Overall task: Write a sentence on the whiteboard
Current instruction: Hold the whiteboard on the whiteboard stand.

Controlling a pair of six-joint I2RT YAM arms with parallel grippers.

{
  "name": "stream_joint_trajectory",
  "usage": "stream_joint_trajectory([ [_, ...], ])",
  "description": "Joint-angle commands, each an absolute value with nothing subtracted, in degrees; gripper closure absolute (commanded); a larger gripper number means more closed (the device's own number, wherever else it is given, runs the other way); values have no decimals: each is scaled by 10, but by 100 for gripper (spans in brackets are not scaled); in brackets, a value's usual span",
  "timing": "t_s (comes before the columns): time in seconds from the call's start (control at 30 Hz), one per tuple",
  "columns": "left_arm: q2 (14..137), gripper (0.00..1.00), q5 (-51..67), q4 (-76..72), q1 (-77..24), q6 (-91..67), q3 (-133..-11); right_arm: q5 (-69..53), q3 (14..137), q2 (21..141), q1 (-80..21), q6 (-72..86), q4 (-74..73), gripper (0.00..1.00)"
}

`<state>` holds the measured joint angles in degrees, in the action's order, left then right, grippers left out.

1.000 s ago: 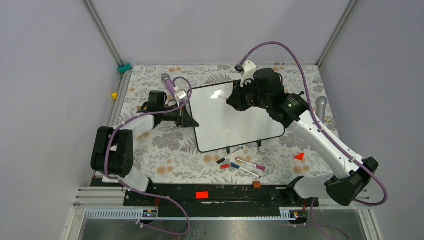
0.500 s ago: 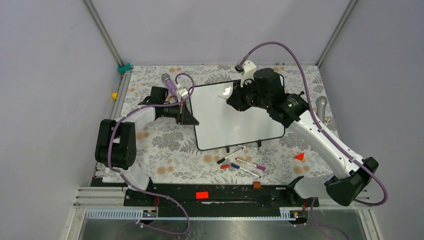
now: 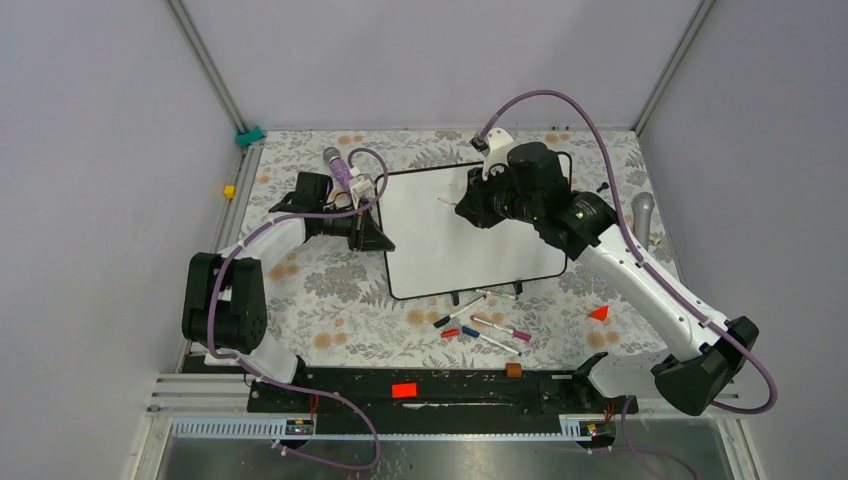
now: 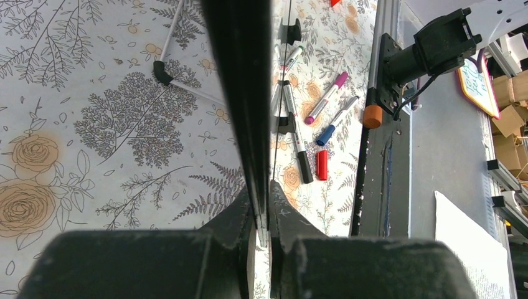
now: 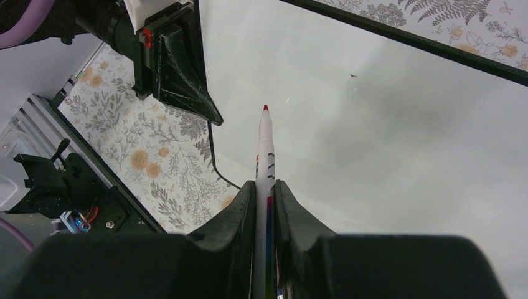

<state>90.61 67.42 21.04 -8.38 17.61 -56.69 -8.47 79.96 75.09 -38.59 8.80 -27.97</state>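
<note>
The whiteboard (image 3: 470, 245) stands tilted on the flowered table, white with a thin black rim. My left gripper (image 3: 380, 236) is shut on its left edge; in the left wrist view the rim (image 4: 240, 93) runs edge-on between the closed fingers of that gripper (image 4: 263, 202). My right gripper (image 3: 468, 207) hovers over the board's upper part, shut on a white marker (image 5: 265, 156) whose red tip points at the board's surface (image 5: 386, 137). Whether the tip touches the board I cannot tell. The sentence is out of view; the surface that shows is blank.
Several loose markers (image 3: 485, 325) and a red cap (image 3: 450, 333) lie just in front of the board, also in the left wrist view (image 4: 299, 143). A red triangle (image 3: 598, 313) lies at the right, and grey handles (image 3: 643, 208) (image 3: 331, 157) lie beside the board.
The left arm's elbow has swung and the board has shifted slightly with it. The right wrist has tipped down a little over the board, still holding the marker.
</note>
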Motion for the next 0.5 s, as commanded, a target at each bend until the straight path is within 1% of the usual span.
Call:
stream_joint_trajectory([
  [0.0,929,100,643,267,-88,252,-591,-77,799,726,-389,90,-267,100],
  [0.27,997,100,692,421,-88,367,-667,-80,803,725,-389,85,-267,100],
  [0.4,1001,100,689,429,-89,370,-673,-77,802,719,-389,82,-267,100],
  [0.47,989,100,677,402,-91,345,-657,-74,799,716,-388,80,-267,100],
])
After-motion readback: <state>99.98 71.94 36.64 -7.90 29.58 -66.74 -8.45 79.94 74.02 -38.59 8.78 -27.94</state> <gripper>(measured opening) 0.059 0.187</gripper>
